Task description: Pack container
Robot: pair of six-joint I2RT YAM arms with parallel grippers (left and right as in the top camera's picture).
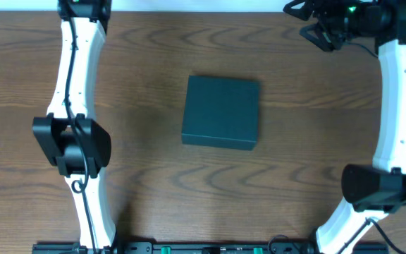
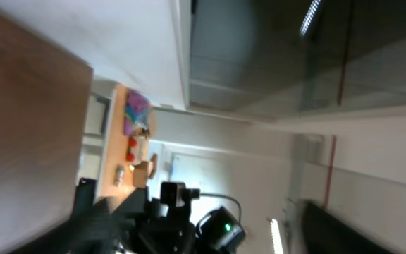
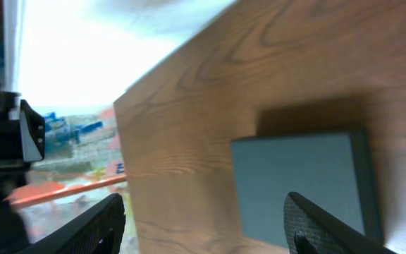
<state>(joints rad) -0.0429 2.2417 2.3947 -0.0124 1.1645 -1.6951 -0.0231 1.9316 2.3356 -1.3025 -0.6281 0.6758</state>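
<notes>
The dark teal-green container point(image 1: 220, 111) lies in the middle of the wooden table with its lid shut. It also shows in the right wrist view point(image 3: 298, 180). My right gripper point(image 1: 321, 27) is held high at the far right corner, away from the container; its two fingers stand wide apart and empty in the right wrist view point(image 3: 206, 229). My left arm reaches to the far left edge, and its gripper is cut off at the top of the overhead view. The left wrist view shows the room beyond the table, with dark blurred shapes point(image 2: 111, 226) low in the frame. No snack cans show.
The wooden table point(image 1: 146, 176) carries only the container. The table's far edge point(image 3: 122, 141) runs through the right wrist view. The left wrist view looks off the table at a distant shelf with coloured items point(image 2: 134, 134).
</notes>
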